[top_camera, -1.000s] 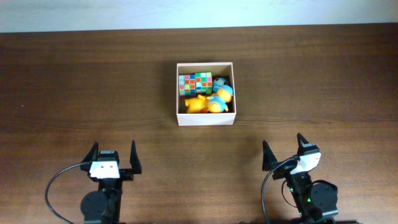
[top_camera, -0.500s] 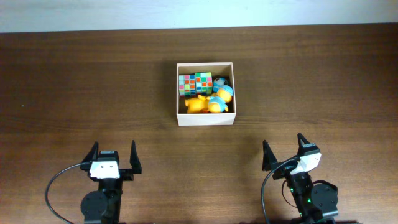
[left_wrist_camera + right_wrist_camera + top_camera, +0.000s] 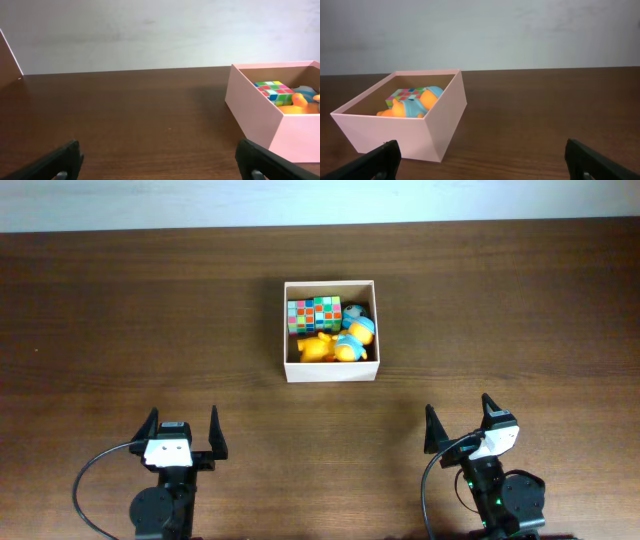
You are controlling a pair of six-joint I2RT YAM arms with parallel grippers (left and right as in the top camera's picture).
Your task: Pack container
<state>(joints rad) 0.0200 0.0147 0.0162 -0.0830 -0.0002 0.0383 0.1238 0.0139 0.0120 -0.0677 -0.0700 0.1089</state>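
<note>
One container [image 3: 332, 371] sits on the table [image 3: 120, 310], holding two checkered cubes [image 3: 314, 314] and orange-and-blue toys [image 3: 340, 345] whose number is unclear. Well apart from the container's near wall, the left gripper [image 3: 182, 420] and the right gripper [image 3: 457, 408] gape wide, both empty.

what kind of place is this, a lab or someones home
Most likely a robotics lab or test bench, not a home: a left arm and right arm mounted at the edge of a dark wooden table, a plain white wall, and just one container of toys.
</note>
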